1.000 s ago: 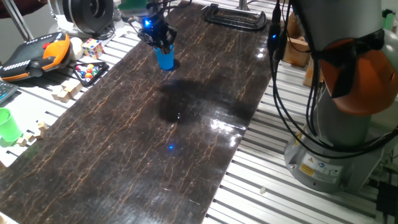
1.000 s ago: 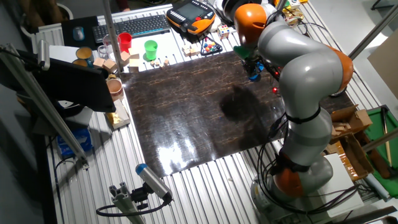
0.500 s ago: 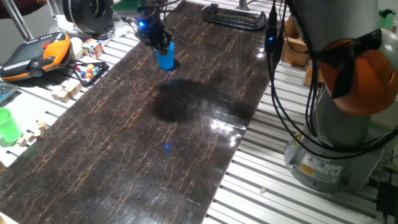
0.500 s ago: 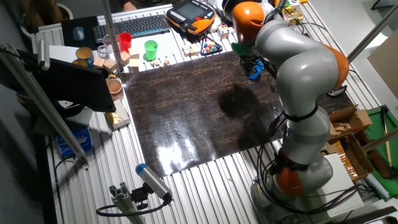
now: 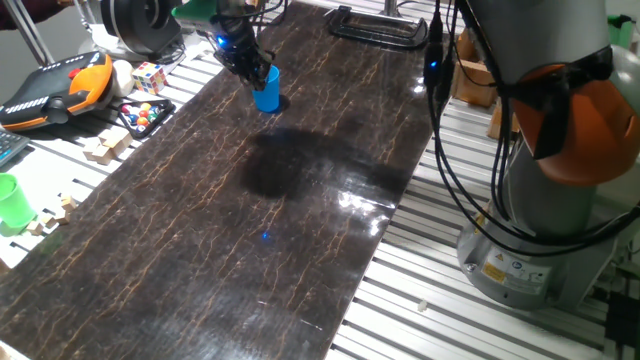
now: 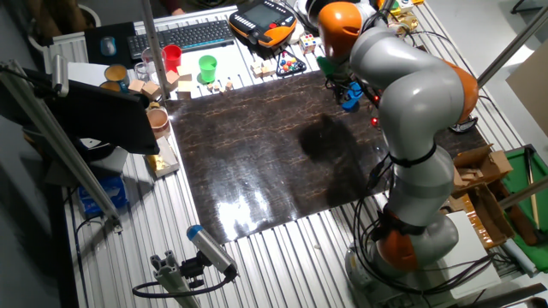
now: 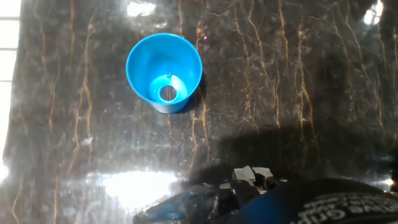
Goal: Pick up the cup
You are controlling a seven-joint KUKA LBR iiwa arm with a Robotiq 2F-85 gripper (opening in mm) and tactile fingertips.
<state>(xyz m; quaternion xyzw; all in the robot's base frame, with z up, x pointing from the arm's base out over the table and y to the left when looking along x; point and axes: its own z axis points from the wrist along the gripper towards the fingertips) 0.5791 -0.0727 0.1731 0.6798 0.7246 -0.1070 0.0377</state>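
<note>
Located the cup (image 7: 164,73) upright on the dark marbled table (image 5: 300,220), mouth up, near the far end of the slab and close to its left edge in one fixed view. Observed the gripper (image 5: 243,62) directly against the upper left of the cup (image 5: 266,89) in that view, at rim level or a little above; could not confirm contact. In the other fixed view, found the cup (image 6: 350,99) as a small blue patch just beside the gripper (image 6: 342,89), mostly screened by the arm (image 6: 411,94). From the hand view, looked straight down into the cup: full round rim visible, base visible inside, long axis therefore vertical and nearly parallel to the line of sight. Noted the rim lying up and to the left of frame centre, with only dark housing visible along the bottom edge and no finger on either side of the wall. Could not tell whether the fingers stood apart or together; nothing seen gripped. Judged the cup not yet picked up, base apparently on the table. Judged the deciding relation as a sideways offset: cup off the hand's centre line, requiring lateral correction toward the rim before descent and closure.
</note>
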